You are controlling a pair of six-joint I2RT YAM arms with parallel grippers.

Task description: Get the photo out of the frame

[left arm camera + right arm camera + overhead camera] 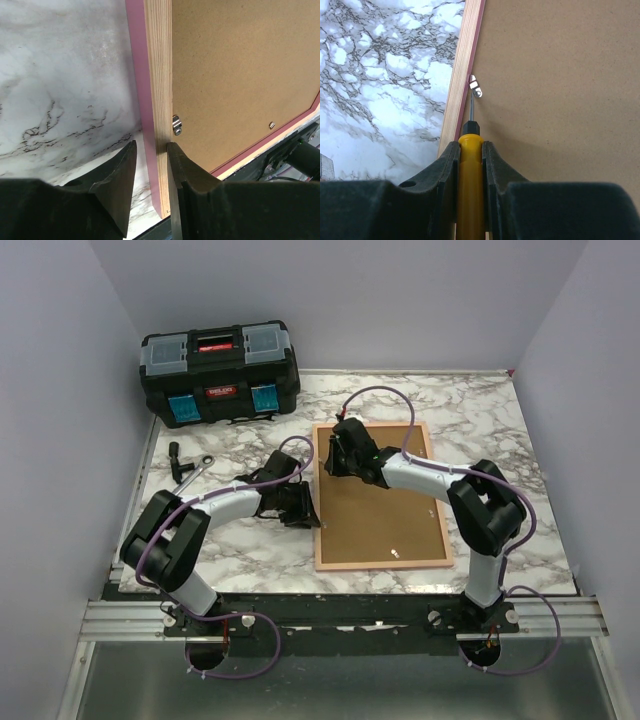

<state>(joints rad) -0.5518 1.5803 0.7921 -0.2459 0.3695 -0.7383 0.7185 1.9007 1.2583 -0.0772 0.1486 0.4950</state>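
The pink frame lies face down on the marble table, its brown backing board facing up. The photo is hidden under the board. My left gripper is open and straddles the frame's left rail near the front corner, beside a metal clip; a strip of marble shows between the left finger and the rail. My right gripper is shut on a yellow screwdriver. The screwdriver's tip touches a small metal clip at the board's left edge, next to the frame's wooden rail.
A black toolbox stands at the back left of the table. A wrench and a dark-handled tool lie behind the left arm. Another clip sits near the board's front edge. Grey walls enclose three sides.
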